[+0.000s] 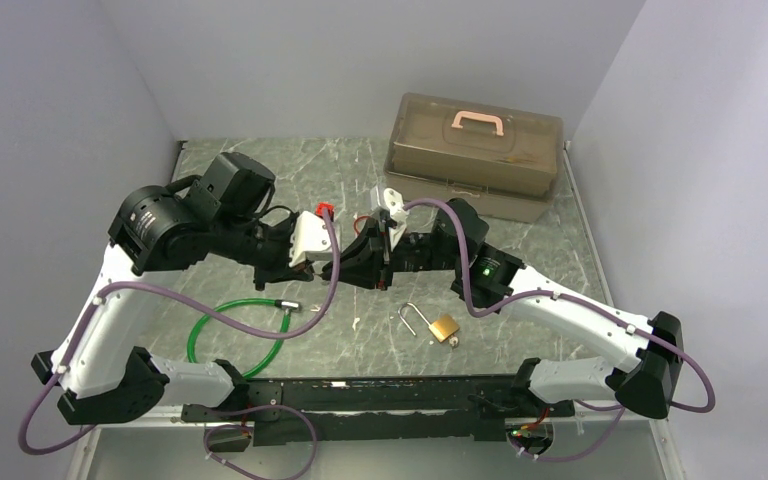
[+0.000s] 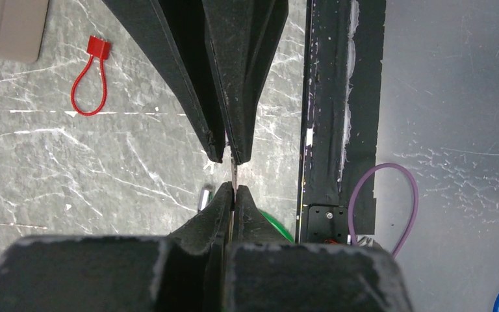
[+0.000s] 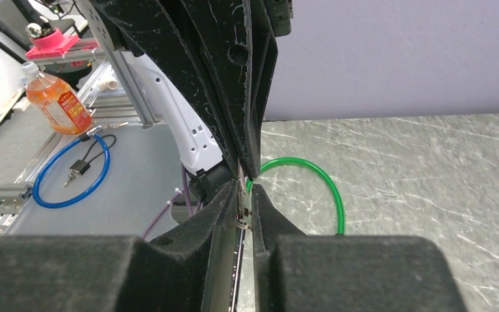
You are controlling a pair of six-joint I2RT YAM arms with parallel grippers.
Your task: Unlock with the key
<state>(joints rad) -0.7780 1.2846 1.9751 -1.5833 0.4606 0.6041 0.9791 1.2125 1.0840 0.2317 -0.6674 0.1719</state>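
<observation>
A thin metal key (image 2: pixel 234 172) is held in mid-air between my two grippers, which meet tip to tip above the middle of the table. My left gripper (image 2: pixel 234 190) is shut on one end of it. My right gripper (image 3: pixel 247 195) is slightly open around the other end, with the key's head and small ring (image 3: pixel 242 222) between its pads. In the top view the left gripper (image 1: pixel 345 262) and right gripper (image 1: pixel 372 262) touch noses. The brass padlock (image 1: pixel 444 328) lies on the table in front of them, its shackle pointing left, apart from both grippers.
A brown toolbox (image 1: pixel 475 155) with a pink handle stands at the back right. A red loop tag (image 2: pixel 91 84) lies behind the grippers. A green cable loop (image 1: pixel 240 335) lies at the near left. A black rail (image 1: pixel 360 395) runs along the near edge.
</observation>
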